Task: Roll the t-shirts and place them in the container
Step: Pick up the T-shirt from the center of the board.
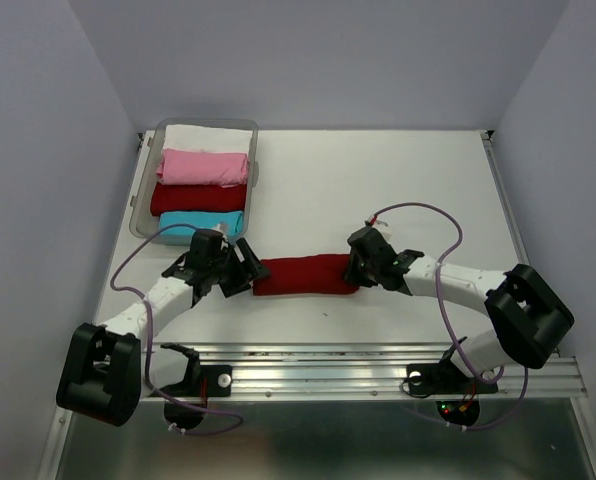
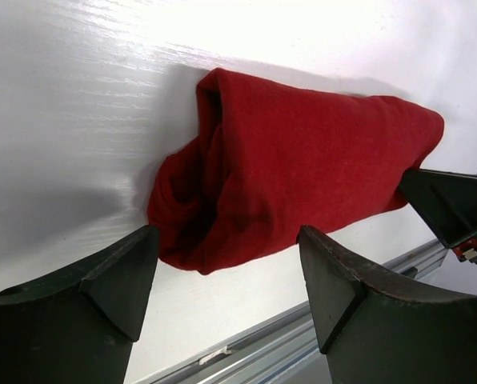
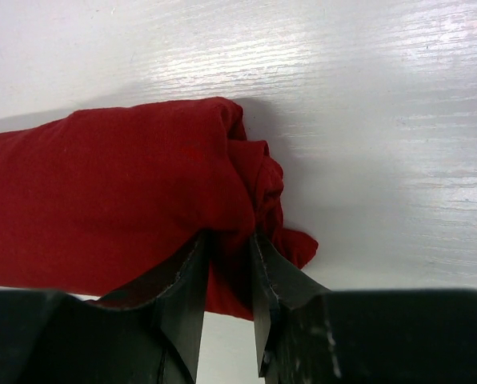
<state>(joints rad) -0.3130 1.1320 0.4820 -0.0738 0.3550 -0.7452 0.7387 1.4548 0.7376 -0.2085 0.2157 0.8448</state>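
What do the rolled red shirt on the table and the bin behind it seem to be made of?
The dark red t-shirt: soft matte knit cloth, perhaps cotton; it creases and folds. The bin: clear plastic, it seems; its wall looks see-through.

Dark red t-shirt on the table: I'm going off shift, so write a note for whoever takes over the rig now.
Left gripper: open, jaws either side of the left end of the dark red t-shirt, not gripping.
Right gripper: shut on cloth at its right end.
The shirt lies rolled on the table, near the clear bin.
Done: white roll, pink roll, second red roll, cyan roll in the bin.
Left: probably release and bin this one.
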